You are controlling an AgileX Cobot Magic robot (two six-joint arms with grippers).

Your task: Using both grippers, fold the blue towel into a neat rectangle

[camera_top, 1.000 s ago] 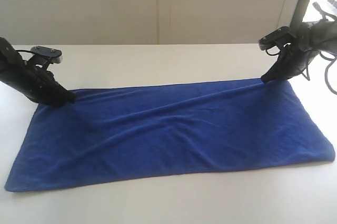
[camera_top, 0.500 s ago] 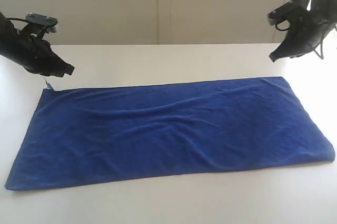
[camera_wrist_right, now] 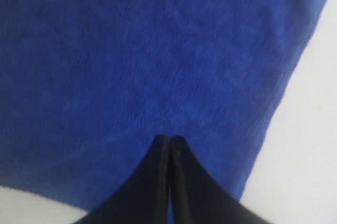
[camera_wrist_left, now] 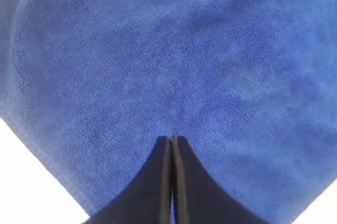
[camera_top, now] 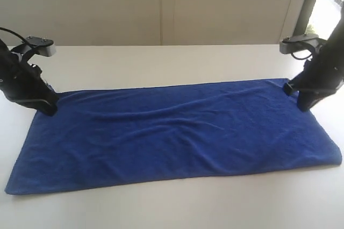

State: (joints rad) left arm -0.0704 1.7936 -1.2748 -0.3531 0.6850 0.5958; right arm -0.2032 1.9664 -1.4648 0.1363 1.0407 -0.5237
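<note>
Plain lab room, white table (camera_top: pixel 161 62), panelled wall (camera_top: pixel 107 3)

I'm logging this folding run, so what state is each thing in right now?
blue towel: spread flat on the table as a long rectangle, lightly rippled.
left gripper: shut, tips in the air above the towel's left part, no cloth seen between them.
right gripper: shut, tips in the air above the towel's right part, no cloth seen between them.
table: bears the towel.

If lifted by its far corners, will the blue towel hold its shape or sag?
Probably sag: the blue towel lies limp on the table with soft ripples, so it looks floppy. Its fuzzy pile suggests grippy, not slippery. Pushed, it would likely bunch rather than slide whole.
</note>
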